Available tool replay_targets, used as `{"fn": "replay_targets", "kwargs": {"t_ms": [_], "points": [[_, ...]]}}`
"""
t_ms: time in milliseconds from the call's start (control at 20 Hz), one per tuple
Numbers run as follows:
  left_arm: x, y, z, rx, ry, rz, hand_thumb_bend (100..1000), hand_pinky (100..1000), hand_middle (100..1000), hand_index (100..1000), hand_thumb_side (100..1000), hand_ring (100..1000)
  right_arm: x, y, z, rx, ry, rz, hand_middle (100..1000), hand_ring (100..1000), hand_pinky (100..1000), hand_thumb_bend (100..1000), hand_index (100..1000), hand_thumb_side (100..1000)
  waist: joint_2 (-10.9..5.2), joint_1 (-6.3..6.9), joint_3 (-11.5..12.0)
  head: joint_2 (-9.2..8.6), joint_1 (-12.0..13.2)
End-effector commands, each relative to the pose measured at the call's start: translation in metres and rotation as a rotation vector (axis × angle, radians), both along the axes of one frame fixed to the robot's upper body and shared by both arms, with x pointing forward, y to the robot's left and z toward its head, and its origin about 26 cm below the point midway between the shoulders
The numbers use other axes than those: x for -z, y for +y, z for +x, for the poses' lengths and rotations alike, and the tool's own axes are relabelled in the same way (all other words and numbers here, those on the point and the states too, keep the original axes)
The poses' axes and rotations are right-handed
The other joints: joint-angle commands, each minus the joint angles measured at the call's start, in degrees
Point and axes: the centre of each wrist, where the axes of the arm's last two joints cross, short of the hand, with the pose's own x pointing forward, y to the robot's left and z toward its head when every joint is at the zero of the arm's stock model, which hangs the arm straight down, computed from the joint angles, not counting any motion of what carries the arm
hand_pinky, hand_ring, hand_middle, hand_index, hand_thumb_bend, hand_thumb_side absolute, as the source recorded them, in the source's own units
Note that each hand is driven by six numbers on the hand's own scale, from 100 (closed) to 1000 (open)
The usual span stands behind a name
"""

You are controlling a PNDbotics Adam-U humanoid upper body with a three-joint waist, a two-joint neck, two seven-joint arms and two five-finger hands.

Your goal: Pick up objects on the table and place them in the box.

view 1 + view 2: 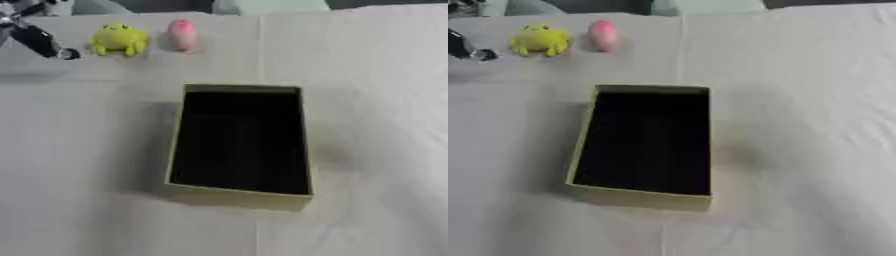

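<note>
Up at the far left corner of the table point(376, 150), the left hand point(39, 41) comes into view, black and silver, angled down toward the cloth. Only part of it shows, and whether its fingers are spread or curled cannot be told from here; nothing appears to be held in it. Just beside it, to its right, sits a yellow toy point(118, 39), and just past that a pink toy point(182, 34) stands upright, close to the yellow one but apart from it.

Centre stage is the box point(241, 199), open-topped, pale yellow-green walls, dark inside, and as far as the views show, nothing lies in it. It sits well apart from both toys, nearer the robot.

The right hand is nowhere to be seen.

So the job looks to be at its very start: both toys out, none boxed. The step in hand reads as the reach for the first pick, most likely the yellow toy, being nearest. That calls for the hand to shift right over the toy, come down around it without knocking the pink neighbour, then carry it back to the box.
</note>
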Motion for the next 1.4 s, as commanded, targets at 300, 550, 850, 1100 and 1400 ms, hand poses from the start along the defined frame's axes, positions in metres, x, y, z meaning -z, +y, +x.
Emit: {"fn": "replay_targets", "kwargs": {"t_ms": [300,550,850,1100,1400], "points": [[-0.026,-0.01,0.0,0.02,-0.057,-0.01,536,917,893,1000,131,934,-0.011,0.0,-0.003,-0.001,-0.035,-0.015,688,734,789,198,803,1000,-0.77,-0.12,-0.5,-1.98,-0.1],[-0.027,-0.019,0.004,0.031,-0.056,-0.016,531,917,892,997,125,937,-0.012,0.001,-0.003,-0.006,-0.04,-0.011,688,731,790,207,804,1000,-0.3,-0.16,-0.9,-2.88,0.1],[-0.026,-0.021,0.006,0.022,-0.051,-0.031,519,924,898,993,100,954,-0.015,0.002,-0.003,-0.011,-0.05,-0.011,688,731,790,207,804,1000,0.41,-0.01,-1.5,-3.8,0.9],[-0.03,-0.019,0.005,0.011,-0.06,-0.053,502,953,911,994,100,992,-0.017,0.003,-0.003,-0.017,-0.059,-0.01,687,730,790,207,804,1000,1.06,0.13,-1.9,-4.48,1.5],[-0.031,-0.016,0.004,-0.009,-0.087,-0.049,453,953,927,999,100,1000,-0.017,0.003,-0.003,-0.018,-0.062,-0.01,687,727,791,208,804,1000,1.66,0.15,-2.0,-5.0,2.1]]}}
